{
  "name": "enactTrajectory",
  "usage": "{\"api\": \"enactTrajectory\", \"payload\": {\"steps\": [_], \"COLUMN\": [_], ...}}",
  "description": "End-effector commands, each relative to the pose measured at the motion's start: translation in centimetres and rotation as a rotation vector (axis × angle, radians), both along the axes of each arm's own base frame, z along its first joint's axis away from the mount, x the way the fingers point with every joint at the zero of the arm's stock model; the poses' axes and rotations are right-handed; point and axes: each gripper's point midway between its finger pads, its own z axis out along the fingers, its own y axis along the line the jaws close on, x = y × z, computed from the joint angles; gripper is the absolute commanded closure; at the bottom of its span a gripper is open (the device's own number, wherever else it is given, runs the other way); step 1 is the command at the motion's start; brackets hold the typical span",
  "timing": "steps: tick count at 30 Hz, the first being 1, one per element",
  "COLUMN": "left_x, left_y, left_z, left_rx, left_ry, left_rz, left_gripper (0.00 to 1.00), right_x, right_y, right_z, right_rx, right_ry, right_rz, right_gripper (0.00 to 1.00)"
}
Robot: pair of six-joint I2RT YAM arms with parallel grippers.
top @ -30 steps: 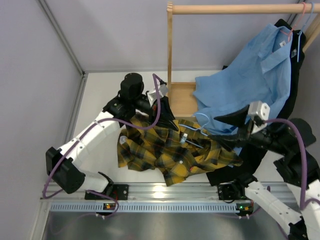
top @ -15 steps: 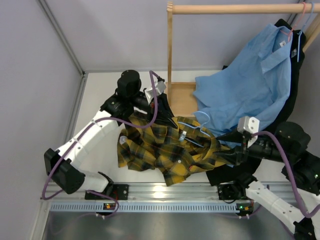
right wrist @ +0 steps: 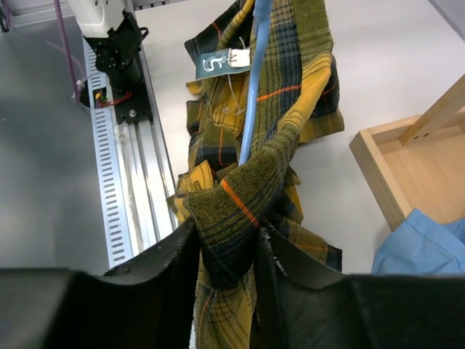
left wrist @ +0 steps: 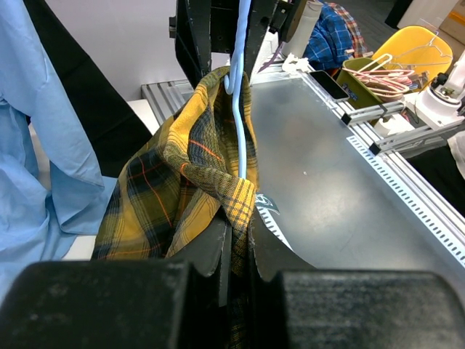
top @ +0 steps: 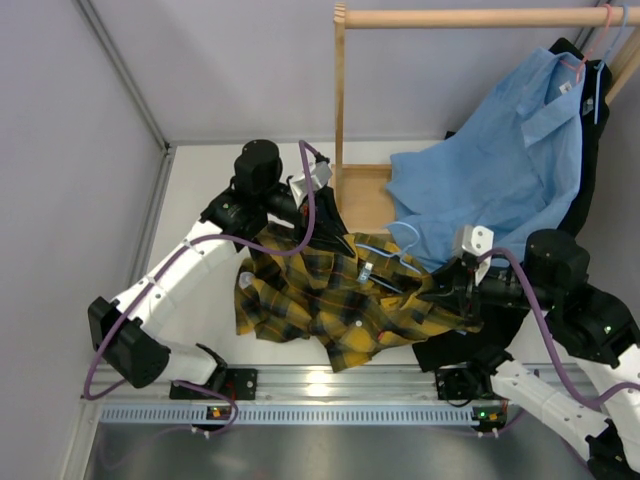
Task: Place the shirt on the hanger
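The yellow and black plaid shirt [top: 340, 300] hangs bunched between my two grippers, above the white table. The pale blue hanger [top: 385, 255] runs through it, its hook poking up near the middle. My left gripper [top: 325, 225] is shut on the shirt's fabric [left wrist: 182, 182] at one end, with the hanger wire [left wrist: 241, 116] running out from between the fingers. My right gripper [top: 450, 285] is closing on a fold of the shirt [right wrist: 243, 196] at the other end, the hanger wire [right wrist: 251, 87] above it.
A wooden rack [top: 450, 18] stands at the back with a light blue shirt [top: 500, 160] and a black garment [top: 590, 200] hanging on it, close behind my right arm. Its wooden base tray [top: 365, 195] lies under the rack. A metal rail [top: 330, 385] runs along the near edge.
My right gripper has moved down into the shirt's right end and is closing on it. The left gripper shifted slightly a second ago, then held still with the shirt.
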Motion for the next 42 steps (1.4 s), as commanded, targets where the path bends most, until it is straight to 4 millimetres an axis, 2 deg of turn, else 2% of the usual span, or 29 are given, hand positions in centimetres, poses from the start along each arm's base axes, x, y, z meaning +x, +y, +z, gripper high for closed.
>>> {"api": "enactTrajectory", "payload": {"steps": [1,2,3,6,7,8,9,13,15,16,18,19,20,21,23,26,27,28,29,30,31,32,33,34,35,36,38,40,42], "left_x": [-3.4,-3.5,-3.6,-3.7,-3.6,-3.6,-3.5,-2.4,-0.5,-0.1,1.7,2.2,3.0,4.8,6.3,9.5,11.1,11.8,12.5,12.1,12.7,12.6,11.4,10.9,10.4,10.3,8.8,8.1,7.6], "left_y": [2.4,2.4,2.4,2.2,2.2,2.2,2.1,1.3,0.3,0.1,-0.4,-0.5,-0.5,-0.6,0.3,3.7,6.7,8.6,10.5,13.1,15.8,16.7,18.1,18.8,19.1,19.1,20.0,20.5,21.0], "left_z": [2.5,2.5,2.5,2.5,2.5,2.4,2.4,3.0,3.2,3.5,4.0,4.6,5.0,5.9,7.3,10.7,12.1,12.6,12.1,12.9,12.9,11.9,11.9,11.4,10.8,9.0,8.0,5.5,3.5], "left_rx": [-0.082,-0.083,-0.085,-0.085,-0.084,-0.084,-0.084,-0.100,-0.100,-0.103,-0.099,-0.106,-0.108,-0.113,-0.119,-0.174,-0.203,-0.217,-0.200,-0.232,-0.240,-0.220,-0.228,-0.224,-0.216,-0.179,-0.171,-0.109,-0.058], "left_ry": [-0.097,-0.098,-0.100,-0.100,-0.099,-0.099,-0.101,-0.141,-0.160,-0.168,-0.169,-0.177,-0.177,-0.168,-0.165,-0.162,-0.128,-0.101,-0.046,-0.026,-0.006,0.003,0.005,0.008,0.010,0.016,0.014,0.007,-0.005], "left_rz": [-0.209,-0.213,-0.216,-0.219,-0.216,-0.210,-0.203,-0.087,0.056,0.096,0.220,0.265,0.322,0.450,0.606,0.959,1.172,1.288,1.404,1.516,1.659,1.703,1.727,1.740,1.740,1.739,1.733,1.732,1.737], "left_gripper": [1.00,1.00,1.00,1.00,1.00,1.00,1.00,0.99,0.84,0.60,0.26,0.02,0.02,0.02,0.02,0.02,0.02,0.02,0.02,0.02,0.02,0.02,0.02,0.02,0.02,0.02,0.02,0.02,0.02], "right_x": [0.8,1.0,1.0,1.0,1.5,1.8,2.1,2.7,2.8,3.1,3.1,3.4,3.5,3.4,3.7,4.0,4.2,4.2,4.5,4.0,4.6,5.2,5.3,5.0,5.2,6.1,6.0,6.3,5.9], "right_y": [0.4,0.5,0.6,1.1,1.1,1.0,0.8,0.2,-0.2,-0.7,-1.4,-2.0,-2.2,-2.6,-3.5,-5.1,-5.6,-6.9,-7.4,-8.6,-10.2,-10.6,-11.3,-13.0,-13.5,-13.5,-15.6,-17.5,-18.3], "right_z": [0.8,1.3,1.6,2.9,2.9,3.2,4.1,4.2,4.4,4.9,5.5,6.1,6.3,6.6,7.1,8.1,8.4,10.0,10.2,12.4,13.4,14.1,14.8,16.8,17.5,18.0,20.2,22.5,25.1], "right_rx": [0.031,0.053,0.069,0.144,0.154,0.175,0.211,0.242,0.251,0.258,0.275,0.284,0.290,0.296,0.289,0.270,0.263,0.283,0.270,0.309,0.319,0.326,0.332,0.371,0.375,0.356,0.374,0.394,0.446], "right_ry": [-0.060,-0.073,-0.081,-0.110,-0.112,-0.108,-0.133,-0.131,-0.138,-0.151,-0.171,-0.189,-0.191,-0.204,-0.216,-0.228,-0.230,-0.254,-0.247,-0.275,-0.285,-0.272,-0.276,-0.303,-0.313,-0.313,-0.348,-0.376,-0.397], "right_rz": [-0.013,-0.017,-0.015,-0.010,-0.040,-0.066,-0.095,-0.161,-0.192,-0.228,-0.262,-0.302,-0.320,-0.332,-0.383,-0.468,-0.497,-0.559,-0.593,-0.634,-0.728,-0.774,-0.813,-0.881,-0.910,-0.940,-1.036,-1.134,-1.155], "right_gripper": [0.70,0.79,0.82,0.83,0.88,1.00,1.00,1.00,1.00,1.00,1.00,1.00,1.00,1.00,1.00,1.00,1.00,1.00,1.00,1.00,1.00,1.00,1.00,1.00,1.00,1.00,1.00,1.00,1.00]}}
